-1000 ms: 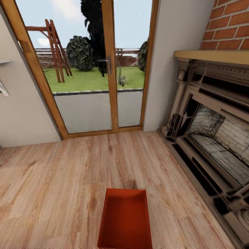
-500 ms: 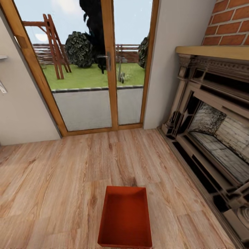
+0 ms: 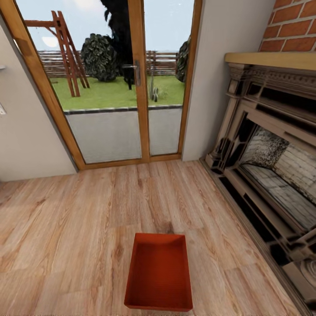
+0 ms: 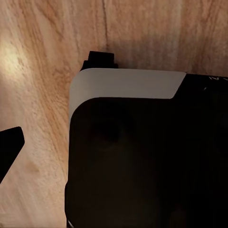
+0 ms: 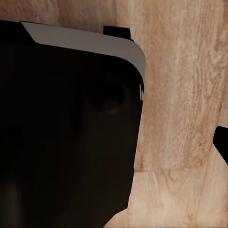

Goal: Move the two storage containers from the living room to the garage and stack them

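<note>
**Red-orange bin on the living room planks, facing the garden doors**

Red-orange and rectangular, one lidless plastic storage container sits on the light wood-plank floor at the bottom centre of the head view, its long axis pointing toward the wood-framed glass garden doors. Its straight walls enclose a bare interior with nothing in it. To its right, well apart, runs the dark carved fireplace surround under a pale wooden mantel and red brick wall. Through the glass lie a grey patio, a lawn, dark shrubs and a wooden frame.

Compared with a second ago, the whole head picture has slid: the container's near edge, then cut off by the bottom of the frame, now shows complete, and the doors and fireplace sit slightly higher. That is the camera shifting; the bin keeps its spot on the same planks.

From the left wrist, a dark robot body panel with a white rim covers much of the wood floor; a black tip pokes in at the edge. Whether the left claw is apart or together cannot be told.

From the right wrist, a similar dark white-edged panel hangs over the planks, with a black tip at the border. The right claw's state cannot be told either.
</note>
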Motion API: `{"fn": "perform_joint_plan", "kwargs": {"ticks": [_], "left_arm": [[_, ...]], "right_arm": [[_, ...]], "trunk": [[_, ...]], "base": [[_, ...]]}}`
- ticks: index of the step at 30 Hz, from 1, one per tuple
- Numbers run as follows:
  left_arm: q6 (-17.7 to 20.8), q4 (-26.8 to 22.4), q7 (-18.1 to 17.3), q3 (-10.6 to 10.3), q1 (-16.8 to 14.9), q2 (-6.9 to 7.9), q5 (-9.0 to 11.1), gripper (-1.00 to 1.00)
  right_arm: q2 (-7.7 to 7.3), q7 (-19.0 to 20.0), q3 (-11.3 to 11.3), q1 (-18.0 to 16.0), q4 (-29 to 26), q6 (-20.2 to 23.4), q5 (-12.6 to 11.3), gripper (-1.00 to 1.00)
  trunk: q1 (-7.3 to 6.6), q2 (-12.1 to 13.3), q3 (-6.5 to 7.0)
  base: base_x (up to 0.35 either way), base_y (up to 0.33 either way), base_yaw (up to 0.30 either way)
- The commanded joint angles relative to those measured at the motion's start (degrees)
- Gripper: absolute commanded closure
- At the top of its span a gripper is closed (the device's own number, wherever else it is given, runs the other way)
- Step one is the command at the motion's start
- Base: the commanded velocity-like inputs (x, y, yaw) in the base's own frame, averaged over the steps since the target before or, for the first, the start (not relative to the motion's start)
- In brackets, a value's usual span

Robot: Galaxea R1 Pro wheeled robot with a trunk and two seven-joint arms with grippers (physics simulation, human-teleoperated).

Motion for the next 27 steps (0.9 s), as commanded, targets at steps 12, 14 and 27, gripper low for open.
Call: {"fn": "perform_joint_plan", "kwargs": {"ticks": [12,14,27], "left_arm": [[0.26,-0.04,-0.22,-0.06,-0.01,0.02,0.6,-1.0],[0.26,-0.04,-0.22,-0.04,-0.01,0.02,0.6,-1.0],[0.26,-0.04,-0.22,-0.06,-0.01,0.02,0.6,-1.0]], "right_arm": [[0.04,-0.03,0.48,-0.06,0.18,-0.3,-0.5,-1.0],[0.04,-0.03,0.48,-0.06,0.18,-0.29,-0.5,-1.0],[0.04,-0.03,0.48,-0.06,0.18,-0.28,-0.5,-1.0]], "trunk": [[0.0,-0.02,-1.14],[0.0,-0.02,-1.32],[0.0,-0.02,-2.5]], "base": [[0.0,0.0,0.0],[0.0,0.0,0.0],[0.0,0.0,0.0]]}}
